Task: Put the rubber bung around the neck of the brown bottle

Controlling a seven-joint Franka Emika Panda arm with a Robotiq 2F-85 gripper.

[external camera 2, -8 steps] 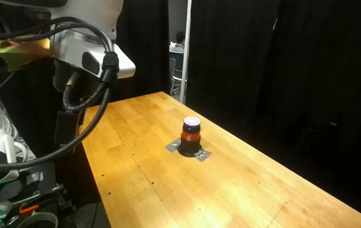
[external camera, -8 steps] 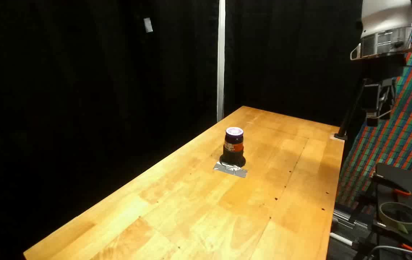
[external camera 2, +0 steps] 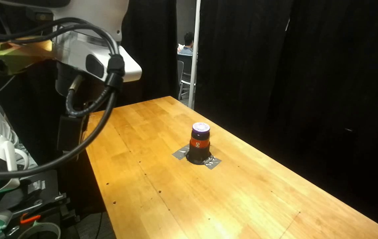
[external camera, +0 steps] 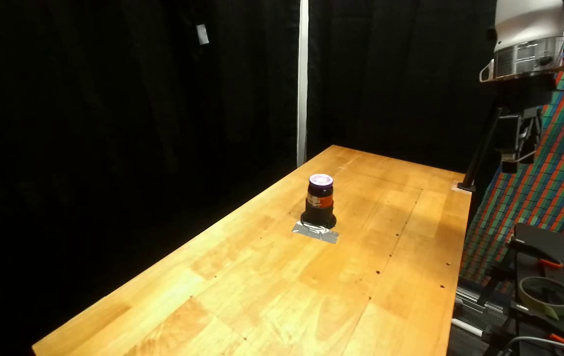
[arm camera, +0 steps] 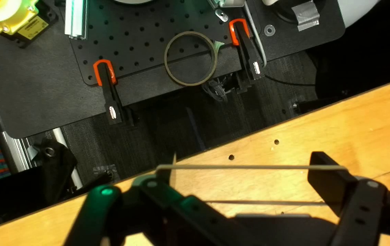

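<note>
Bottle (external camera 2: 200, 139) stands in black holder (external camera 2: 198, 156) taped to table (external camera 2: 258, 189), long axis vertical, cap (external camera 2: 201, 127) up; hand (arm camera: 244, 171) spread wide, rubber band (arm camera: 249, 167) stretched between fingers (arm camera: 330, 182) in two strands

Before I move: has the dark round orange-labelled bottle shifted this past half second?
No, in no direction: in an exterior view, the bottle keeps its position relative to the silver tape strip.

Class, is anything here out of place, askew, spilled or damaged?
No spill shows. Two oddities: a thin band stretched across the open gripper in the wrist view, an unusual way to carry something; and wrinkled silver tape at the foot of the bottle, probably anchoring it.
</note>
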